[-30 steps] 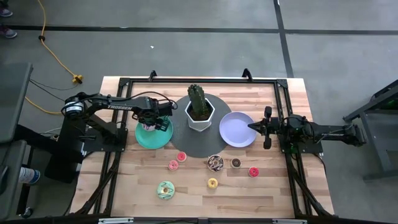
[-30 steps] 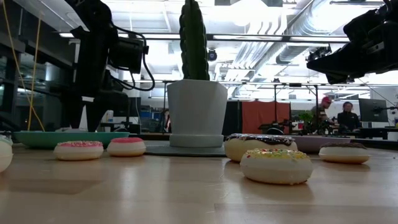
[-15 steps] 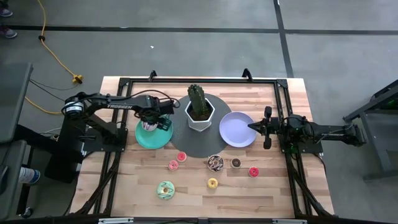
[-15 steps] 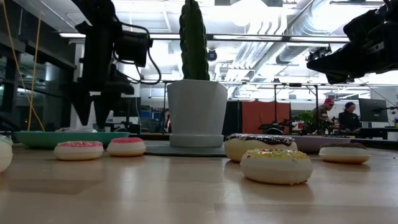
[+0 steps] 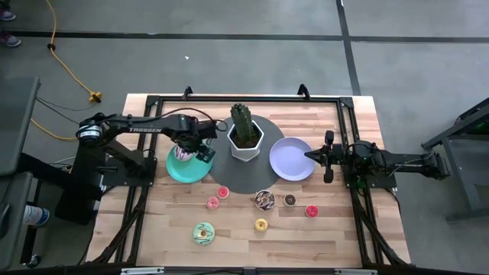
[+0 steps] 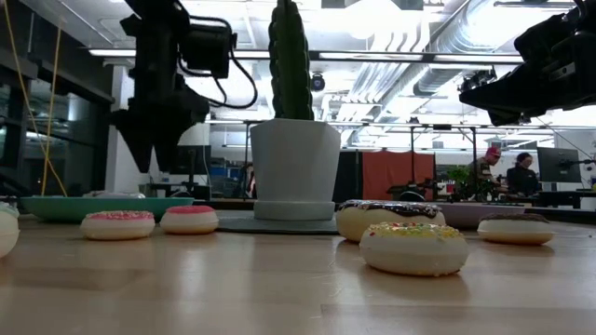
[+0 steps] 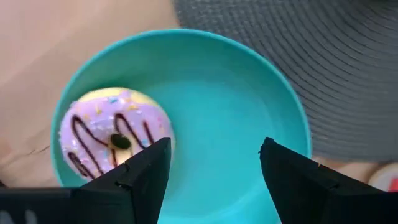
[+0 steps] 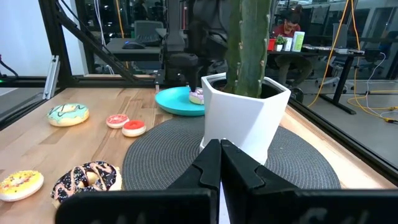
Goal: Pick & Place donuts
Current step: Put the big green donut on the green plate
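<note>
Left claw [image 5: 186, 153] hangs above the teal plate [image 5: 174, 173], its two fingers [image 7: 143, 177] spread apart and holding nothing. Directly under this claw, inside the plate, lies a pink donut [image 7: 112, 135] with dark stripes; it rests toward the plate's rim, apart from the fingers. Nearer the front edge of the worktop [image 5: 153, 221] than this claw lies a mint-green donut [image 5: 204, 233]. To the right of the left claw, past the plate, two small pinkish-red donuts [image 5: 218, 197] lie close to each other just outside the grey round mat [image 5: 229, 177]. On that mat stands a white pot [image 5: 246, 142] with a green cactus [image 5: 242, 122]. Farther right, a chocolate-and-white donut [image 5: 264, 200] sits at the mat's edge, a yellow donut [image 5: 261, 224] lies in front of it, and a small brown donut [image 5: 290, 200] and a red donut [image 5: 311, 211] follow. Right claw [image 5: 309, 155] rests over the right edge of the lavender plate [image 5: 289, 159], with its fingers pressed together and empty. The brown and red donuts lie in front of this claw, well apart from it.
</note>
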